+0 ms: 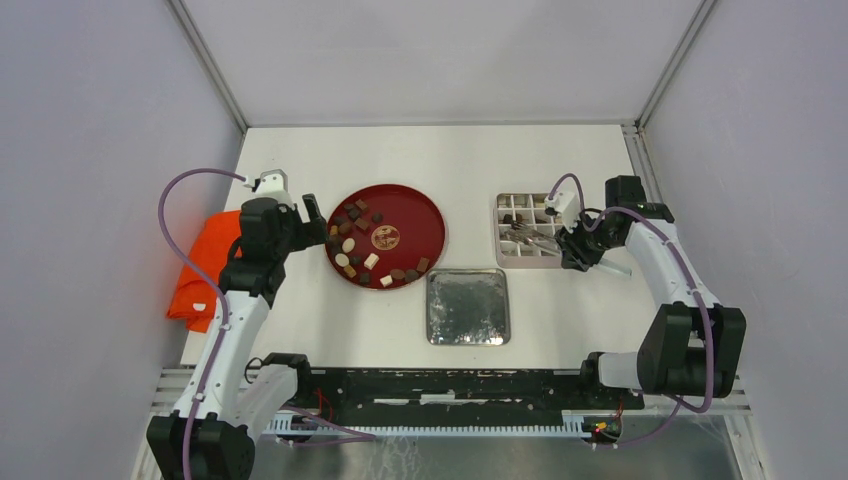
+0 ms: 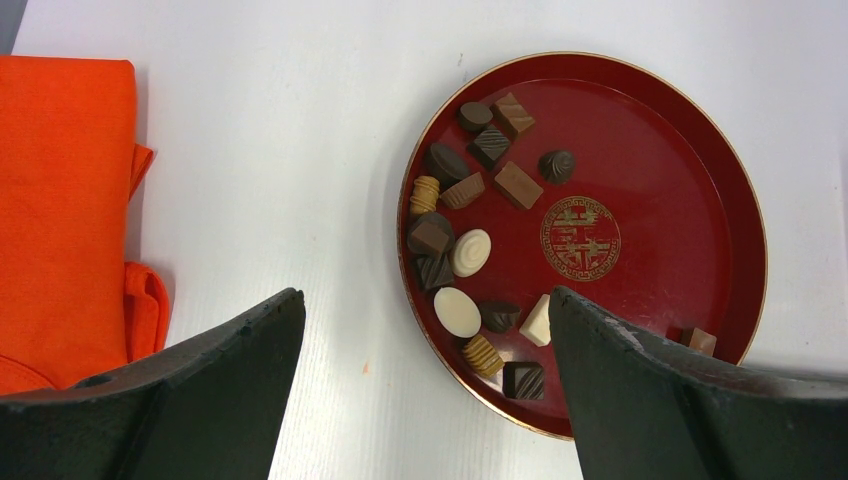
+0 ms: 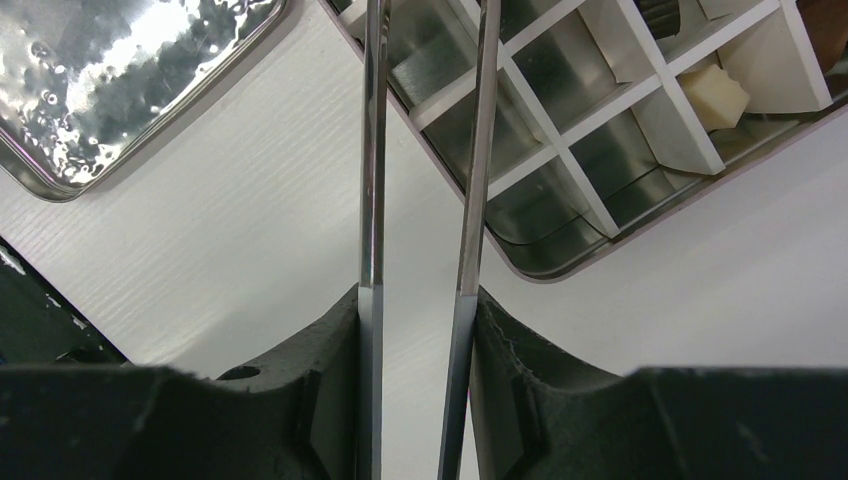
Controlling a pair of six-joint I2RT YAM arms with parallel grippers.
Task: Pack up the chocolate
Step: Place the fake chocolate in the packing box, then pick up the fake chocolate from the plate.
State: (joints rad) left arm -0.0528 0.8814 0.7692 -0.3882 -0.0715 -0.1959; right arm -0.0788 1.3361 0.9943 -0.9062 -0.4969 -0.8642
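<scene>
**Early stage of packing.** Nearly all the bite-size chocolate pieces (image 2: 470, 253), dark, light brown and cream-white, lie on the left part of the round dark-red plate (image 2: 660, 160). To its right, the pale box of grid compartments (image 1: 503, 240) holds at least one cream piece (image 3: 715, 95), and the cells in close view are mostly empty.

- **Left gripper** (image 2: 425, 300): spread wide and empty, by the plate's left rim.
- **Right gripper** (image 3: 415, 310): clamped on slim metal tweezers (image 3: 374, 150) over the box.
- **Markings:** only a gold emblem (image 2: 580, 237) at the plate's centre, resembling a double-happiness character. No brand is legible.

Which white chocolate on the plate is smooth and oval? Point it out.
The cream-white oval by the red plate rim; the round white one above it is ridged, the third piece angular.
</scene>
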